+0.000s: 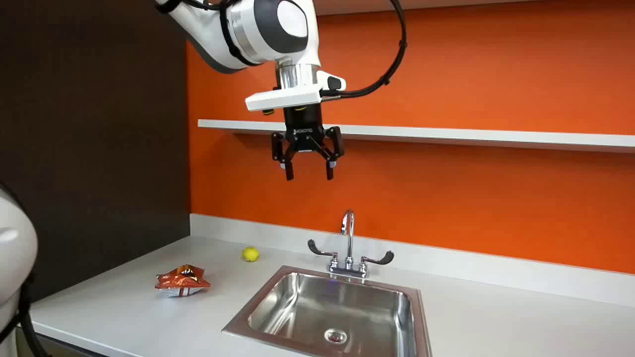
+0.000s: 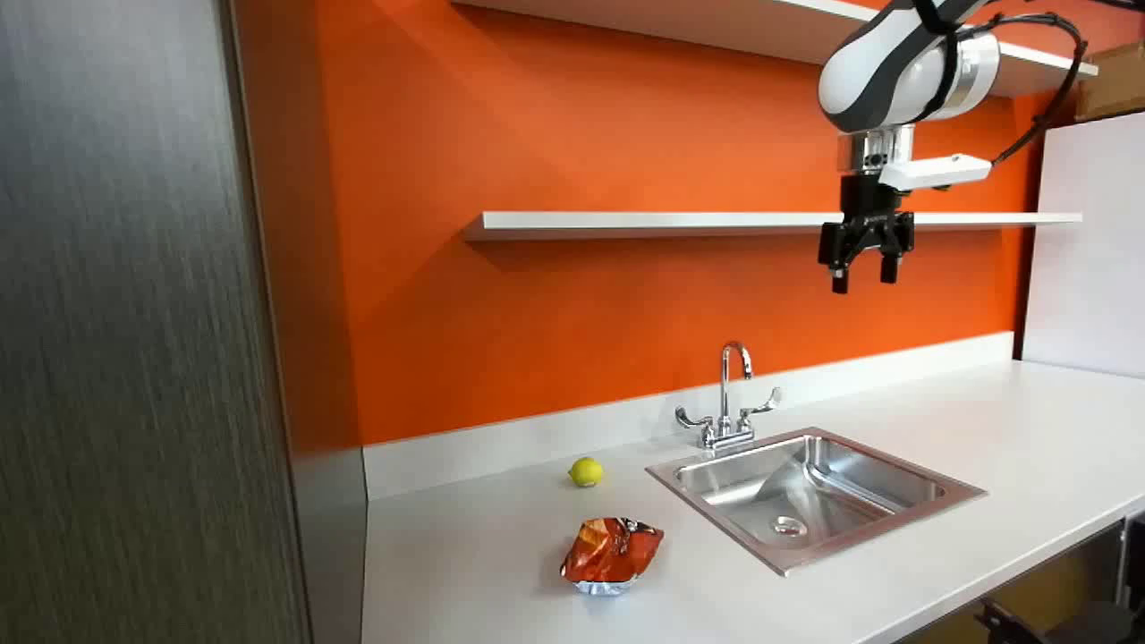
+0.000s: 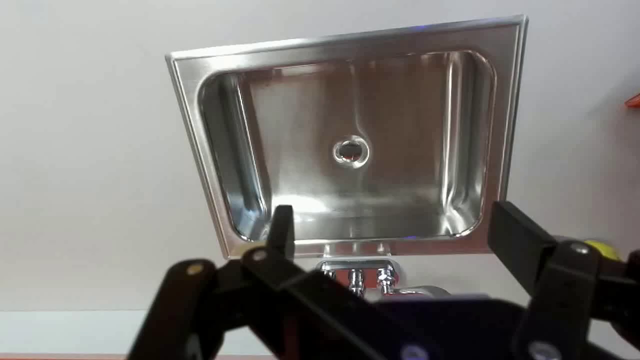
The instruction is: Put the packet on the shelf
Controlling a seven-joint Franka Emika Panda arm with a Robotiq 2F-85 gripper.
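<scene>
The red-orange crinkled packet (image 1: 182, 280) lies on the white countertop, left of the sink, in both exterior views (image 2: 612, 549). Only a small red-orange tip of the packet (image 3: 634, 101) shows at the right edge of the wrist view. The long pale shelf (image 1: 471, 134) runs across the orange wall; it also shows in an exterior view (image 2: 644, 220). My gripper (image 1: 309, 177) is open and empty, pointing down, high above the counter with its fingertips below shelf height. It also shows in an exterior view (image 2: 864, 286). In the wrist view the fingers (image 3: 392, 206) are wide apart with nothing between them.
A steel sink (image 1: 278, 325) is set in the countertop (image 2: 465, 572), with a chrome faucet (image 1: 350, 233) behind it. A small yellow-green ball (image 1: 250, 254) sits near the backsplash. A dark panel (image 1: 99, 148) stands at the left. A higher shelf (image 2: 644, 27) is above.
</scene>
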